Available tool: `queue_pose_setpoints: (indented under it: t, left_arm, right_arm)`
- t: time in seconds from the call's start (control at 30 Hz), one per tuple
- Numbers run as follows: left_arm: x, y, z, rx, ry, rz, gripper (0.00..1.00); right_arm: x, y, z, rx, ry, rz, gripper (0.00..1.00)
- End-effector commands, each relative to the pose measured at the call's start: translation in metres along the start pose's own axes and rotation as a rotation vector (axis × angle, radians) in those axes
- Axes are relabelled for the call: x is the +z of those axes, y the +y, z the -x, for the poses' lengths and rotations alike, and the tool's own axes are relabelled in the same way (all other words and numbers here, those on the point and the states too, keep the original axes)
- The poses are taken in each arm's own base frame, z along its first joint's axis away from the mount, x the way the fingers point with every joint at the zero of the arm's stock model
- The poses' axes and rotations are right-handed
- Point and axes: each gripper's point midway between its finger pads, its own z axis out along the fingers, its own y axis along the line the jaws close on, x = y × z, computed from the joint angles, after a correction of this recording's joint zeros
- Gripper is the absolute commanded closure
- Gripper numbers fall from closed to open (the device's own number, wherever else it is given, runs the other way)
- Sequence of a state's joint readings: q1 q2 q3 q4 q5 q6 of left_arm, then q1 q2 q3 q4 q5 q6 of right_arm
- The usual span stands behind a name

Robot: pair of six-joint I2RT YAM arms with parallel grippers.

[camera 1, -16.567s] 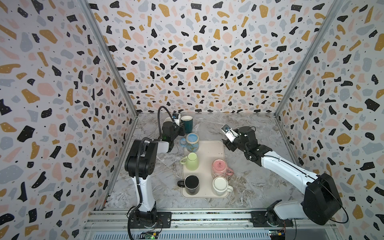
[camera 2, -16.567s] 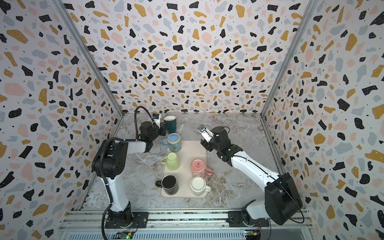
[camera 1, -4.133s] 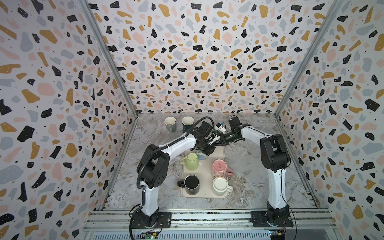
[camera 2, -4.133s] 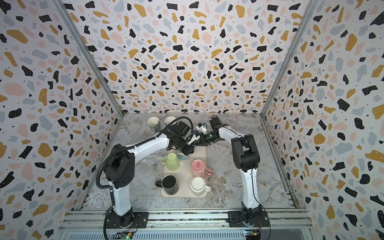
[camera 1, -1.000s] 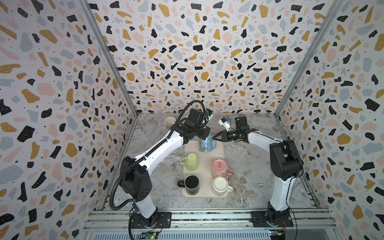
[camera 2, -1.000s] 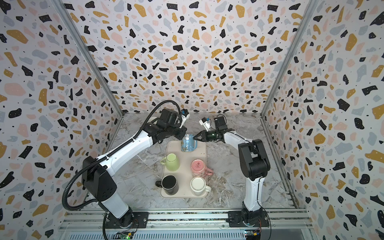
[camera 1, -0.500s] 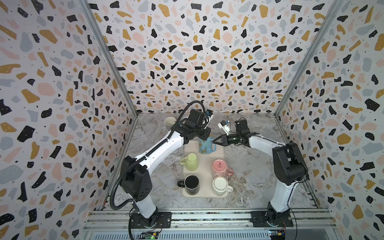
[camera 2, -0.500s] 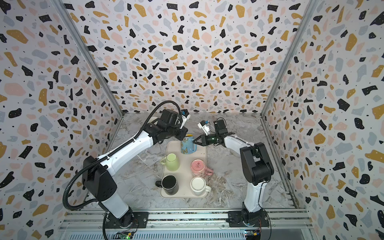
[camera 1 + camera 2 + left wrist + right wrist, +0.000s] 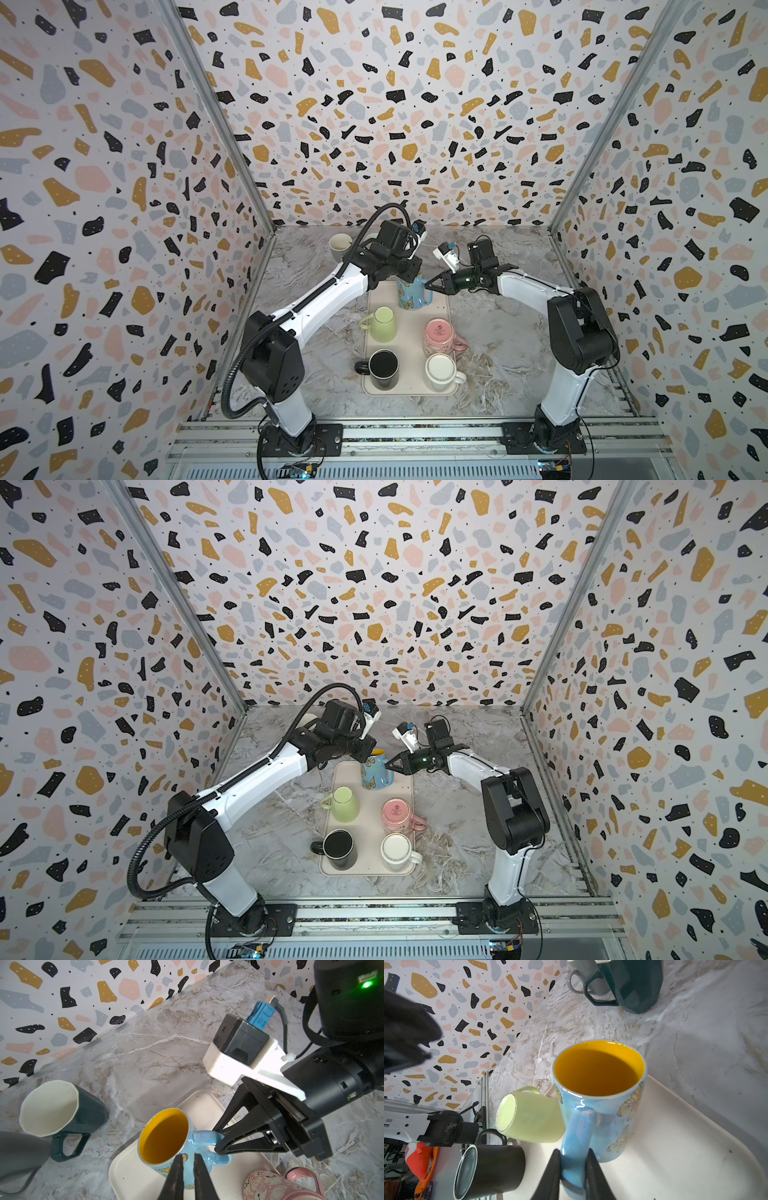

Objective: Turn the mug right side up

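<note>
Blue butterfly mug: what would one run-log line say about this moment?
blue mug: upright, mouth up, held over tray | right gripper: shut on handle | left gripper: shut, empty | step: release pending

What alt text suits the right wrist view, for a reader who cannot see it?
The right gripper is shut on the handle of an upright blue butterfly mug with a yellow inside, held over a cream tray. A green mug, base up, and a black mug stand beside it.
</note>
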State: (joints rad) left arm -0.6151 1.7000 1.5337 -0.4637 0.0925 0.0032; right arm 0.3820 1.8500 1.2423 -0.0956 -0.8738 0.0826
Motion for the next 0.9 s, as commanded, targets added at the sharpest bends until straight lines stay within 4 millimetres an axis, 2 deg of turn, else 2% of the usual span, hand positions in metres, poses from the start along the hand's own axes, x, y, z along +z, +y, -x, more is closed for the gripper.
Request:
queue_pose_setpoints:
  t: [0.0, 0.27, 0.87]
  left_arm:
    - [0.003, 0.003, 0.000, -0.013, -0.013, 0.002, 0.87]
    - [0.003, 0.004, -0.003, -0.014, -0.008, 0.006, 0.87]
    - [0.004, 0.005, -0.009, -0.016, 0.003, 0.011, 0.88]
  right_arm:
    - [0.004, -0.022, -0.029, 0.042, 0.088, -0.116, 1.00]
    - [0.008, -0.030, -0.040, 0.052, 0.133, -0.146, 1.00]
    - [0.018, -0.037, -0.050, 0.056, 0.190, -0.170, 1.00]
